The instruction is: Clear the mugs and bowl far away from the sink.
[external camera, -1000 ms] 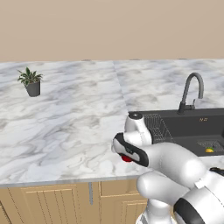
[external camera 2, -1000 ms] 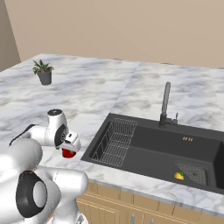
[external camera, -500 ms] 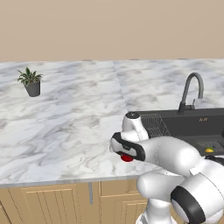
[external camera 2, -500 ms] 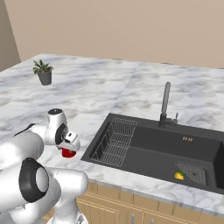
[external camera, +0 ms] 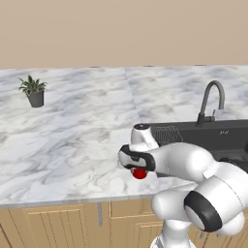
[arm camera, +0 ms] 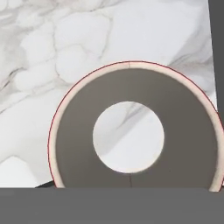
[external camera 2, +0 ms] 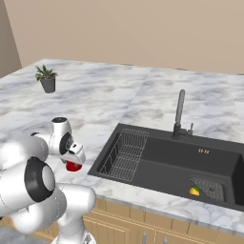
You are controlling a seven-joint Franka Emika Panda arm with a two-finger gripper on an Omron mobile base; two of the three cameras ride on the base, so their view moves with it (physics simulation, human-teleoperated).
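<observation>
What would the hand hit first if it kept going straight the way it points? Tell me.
Most likely the red mug: the hand points down over its open mouth, rim close below on the marble counter. Whether the hand already grips it is unclear.

A plain beige wall (external camera: 121, 31) backs a white marble tabletop (external camera: 72, 131) under even light; light wooden cabinets (external camera: 53, 225) sit below, and a small potted plant (external camera: 34, 91) stands far left

red mug (external camera 2: 73, 166) under tool (external camera 2: 75, 161), sink (external camera 2: 176, 164) right
</observation>
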